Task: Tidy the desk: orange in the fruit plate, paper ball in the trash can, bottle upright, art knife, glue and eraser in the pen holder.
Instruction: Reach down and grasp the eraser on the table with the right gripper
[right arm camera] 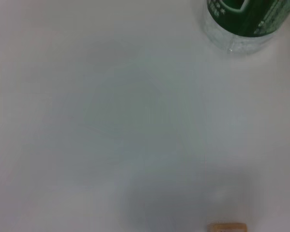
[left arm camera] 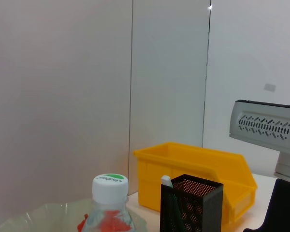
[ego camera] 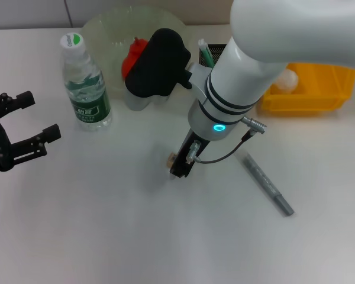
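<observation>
While my right gripper [ego camera: 176,167] hangs low over the small eraser [ego camera: 172,158] mid-table, fingers hidden so I cannot tell, the left gripper [ego camera: 31,121] waits released beside the upright bottle [ego camera: 86,83].

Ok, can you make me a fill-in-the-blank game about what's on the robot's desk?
1. The water bottle is standing ____, not lying down.
2. The bin behind the right arm is the colour ____.
3. The grey art knife lies flat on the ____.
4. The left tool holds nothing; its fingers are ____.

Missing words: upright; yellow; desk; open
</observation>
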Action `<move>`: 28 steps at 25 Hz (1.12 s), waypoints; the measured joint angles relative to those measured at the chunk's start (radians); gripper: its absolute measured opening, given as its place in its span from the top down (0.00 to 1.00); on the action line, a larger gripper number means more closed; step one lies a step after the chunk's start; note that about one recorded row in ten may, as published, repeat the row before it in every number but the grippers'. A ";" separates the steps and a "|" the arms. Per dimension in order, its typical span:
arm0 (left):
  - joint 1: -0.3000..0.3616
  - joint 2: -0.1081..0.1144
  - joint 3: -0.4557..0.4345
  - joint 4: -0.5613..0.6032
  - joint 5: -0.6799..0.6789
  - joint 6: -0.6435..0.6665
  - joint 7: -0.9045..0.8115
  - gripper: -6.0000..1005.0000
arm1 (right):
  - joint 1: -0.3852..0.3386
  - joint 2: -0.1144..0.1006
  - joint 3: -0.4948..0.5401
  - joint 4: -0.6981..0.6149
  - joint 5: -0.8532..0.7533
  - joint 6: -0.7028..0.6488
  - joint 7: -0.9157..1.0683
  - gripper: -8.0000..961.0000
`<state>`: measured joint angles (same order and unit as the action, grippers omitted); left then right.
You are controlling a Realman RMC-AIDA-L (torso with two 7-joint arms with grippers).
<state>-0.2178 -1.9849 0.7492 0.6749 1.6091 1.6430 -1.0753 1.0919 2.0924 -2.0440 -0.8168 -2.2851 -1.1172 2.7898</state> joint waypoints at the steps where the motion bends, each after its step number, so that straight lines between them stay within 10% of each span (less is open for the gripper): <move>1: 0.000 0.000 0.000 0.000 0.000 0.001 0.000 0.14 | 0.000 0.000 -0.001 0.000 0.000 0.000 0.000 0.75; 5: 0.000 0.000 0.000 0.000 0.000 0.002 0.000 0.14 | 0.000 0.000 -0.001 -0.004 -0.002 -0.002 0.001 0.56; 28: 0.001 -0.005 0.001 0.000 0.000 0.006 0.000 0.14 | -0.013 0.000 -0.002 -0.008 -0.016 0.016 -0.002 0.46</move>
<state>-0.2165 -1.9898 0.7502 0.6751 1.6091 1.6490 -1.0753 1.0786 2.0923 -2.0464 -0.8244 -2.3013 -1.1016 2.7876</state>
